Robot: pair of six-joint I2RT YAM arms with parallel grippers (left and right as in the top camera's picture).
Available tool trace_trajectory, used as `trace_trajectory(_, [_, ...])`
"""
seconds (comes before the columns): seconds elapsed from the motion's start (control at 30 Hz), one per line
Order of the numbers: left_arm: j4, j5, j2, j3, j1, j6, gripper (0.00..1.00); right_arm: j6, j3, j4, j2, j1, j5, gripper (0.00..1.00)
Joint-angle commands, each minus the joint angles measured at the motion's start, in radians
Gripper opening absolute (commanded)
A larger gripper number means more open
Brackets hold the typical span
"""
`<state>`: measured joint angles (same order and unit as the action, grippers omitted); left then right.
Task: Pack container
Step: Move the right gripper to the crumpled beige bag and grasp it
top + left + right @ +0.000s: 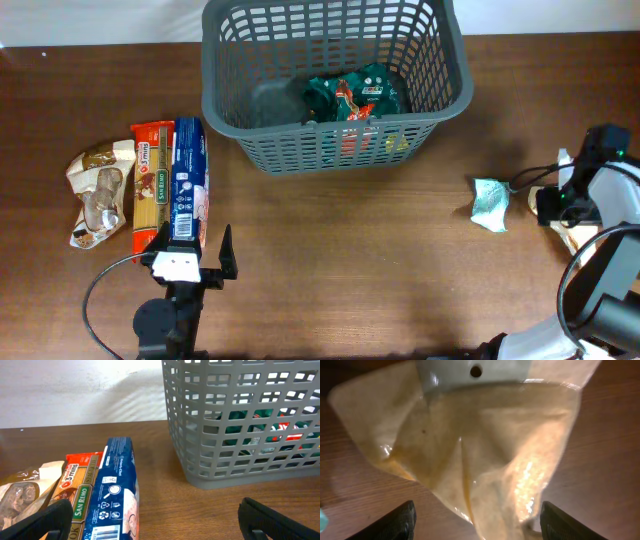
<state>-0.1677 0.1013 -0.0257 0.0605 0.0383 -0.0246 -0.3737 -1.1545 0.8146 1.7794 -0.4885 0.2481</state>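
The dark grey lattice basket (335,75) stands at the table's back middle and holds a green and red packet (352,97); it also shows in the left wrist view (240,420). My left gripper (190,258) is open and empty, just in front of a blue packet (188,180) and an orange pasta packet (152,185). My right gripper (575,205) is open at the far right, its fingers (475,522) straddling a clear yellowish bag (470,445) that lies on the table.
A brown and white bag (98,190) lies left of the pasta packet. A small pale green packet (490,205) lies right of centre, left of my right gripper. Cables run beside both arms.
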Motion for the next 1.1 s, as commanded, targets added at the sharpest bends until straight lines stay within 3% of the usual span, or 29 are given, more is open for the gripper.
trace_trajectory(0.0, [0.003,0.004,0.006,-0.010,-0.005,0.010,0.99,0.015,0.061,-0.034,-0.018,-0.005,0.018,0.76])
trace_trajectory(0.13, [0.003,0.004,0.006,-0.010,-0.005,0.010,0.99,0.015,0.117,-0.111,-0.016,-0.005,0.018,0.62])
trace_trajectory(0.2, [0.003,0.004,0.006,-0.010,-0.005,0.010,0.99,0.015,0.147,-0.152,-0.016,-0.005,0.018,0.61])
trace_trajectory(0.27, [0.003,0.004,0.006,-0.010,-0.005,0.010,0.99,0.015,0.169,-0.189,-0.016,-0.005,0.018,0.52])
trace_trajectory(0.3, [0.003,0.004,0.006,-0.010,-0.005,0.010,0.99,0.015,0.175,-0.199,-0.016,-0.005,0.018,0.41])
trace_trajectory(0.37, [0.003,0.004,0.006,-0.010,-0.005,0.010,0.99,0.018,0.179,-0.206,-0.016,-0.005,0.018,0.10])
trace_trajectory(0.4, [0.003,0.004,0.006,-0.010,-0.005,0.010,0.99,0.021,0.177,-0.205,-0.017,-0.005,0.018,0.04])
trace_trajectory(0.57, [0.003,0.004,0.006,-0.010,-0.005,0.010,0.99,0.156,0.090,-0.118,-0.019,-0.005,0.018,0.04])
trace_trajectory(0.7, [0.003,0.004,0.006,-0.010,-0.005,0.010,0.99,0.240,-0.134,0.062,-0.033,-0.003,0.017,0.04])
trace_trajectory(0.9, [0.003,0.004,0.006,-0.010,-0.005,0.010,0.99,0.311,-0.722,0.409,-0.042,0.018,-0.114,0.04])
trace_trajectory(1.07, [0.003,0.004,0.006,-0.010,-0.005,0.010,0.99,0.329,-1.203,0.564,-0.042,0.125,-0.293,0.04])
